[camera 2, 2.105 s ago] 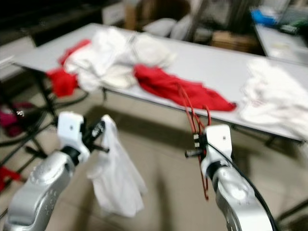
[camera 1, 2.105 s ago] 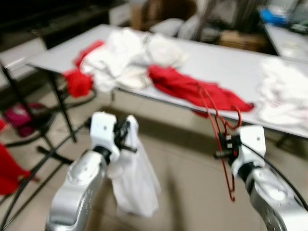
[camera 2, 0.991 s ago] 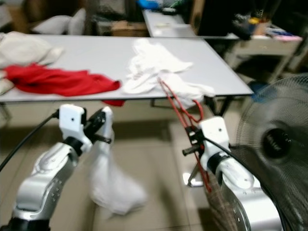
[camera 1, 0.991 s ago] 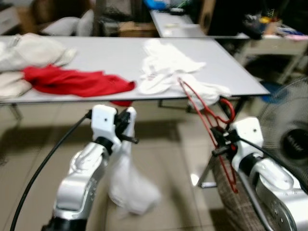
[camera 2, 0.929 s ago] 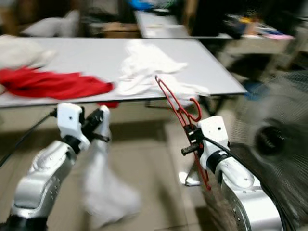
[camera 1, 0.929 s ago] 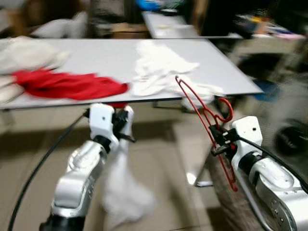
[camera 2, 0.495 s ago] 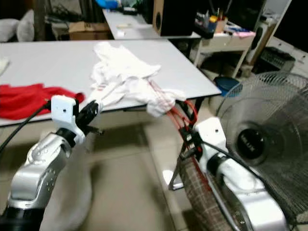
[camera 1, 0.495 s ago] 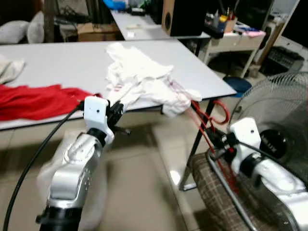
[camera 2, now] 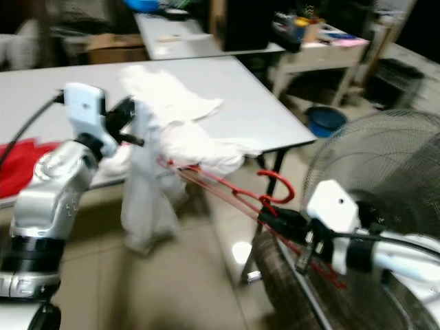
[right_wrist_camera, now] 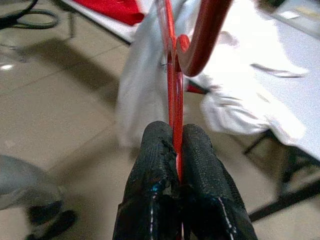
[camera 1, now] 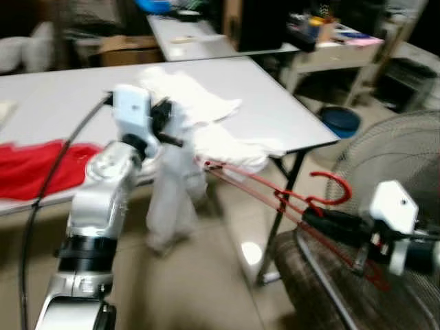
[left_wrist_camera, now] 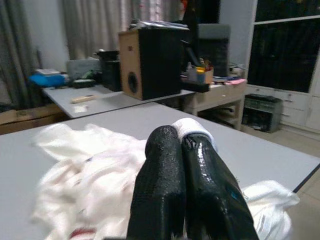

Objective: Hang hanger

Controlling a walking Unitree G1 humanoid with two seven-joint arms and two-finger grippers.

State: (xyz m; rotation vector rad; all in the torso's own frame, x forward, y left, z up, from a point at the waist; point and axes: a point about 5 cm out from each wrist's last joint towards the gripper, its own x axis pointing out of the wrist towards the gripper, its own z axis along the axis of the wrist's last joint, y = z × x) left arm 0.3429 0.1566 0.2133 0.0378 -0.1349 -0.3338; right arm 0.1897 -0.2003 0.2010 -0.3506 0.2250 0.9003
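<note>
Right gripper [camera 2: 271, 218] fingers pinching red hanger [camera 1: 261, 185] beside bench [camera 1: 275, 103]; left gripper [left_wrist_camera: 185, 137] fingers pressed on white garment [camera 1: 172, 192]. Blurry, but hanger probably could snag the garment.

Indoor light, moderate level; head views motion-blurred.
Table [camera 1: 62, 103] top evenly lit and pale, far room dim; bright glare patch on the floor [camera 1: 251, 253] beneath its right end. Wrist views sharper, with near black fingers [left_wrist_camera: 165, 190] soft, dark windows behind.
</note>
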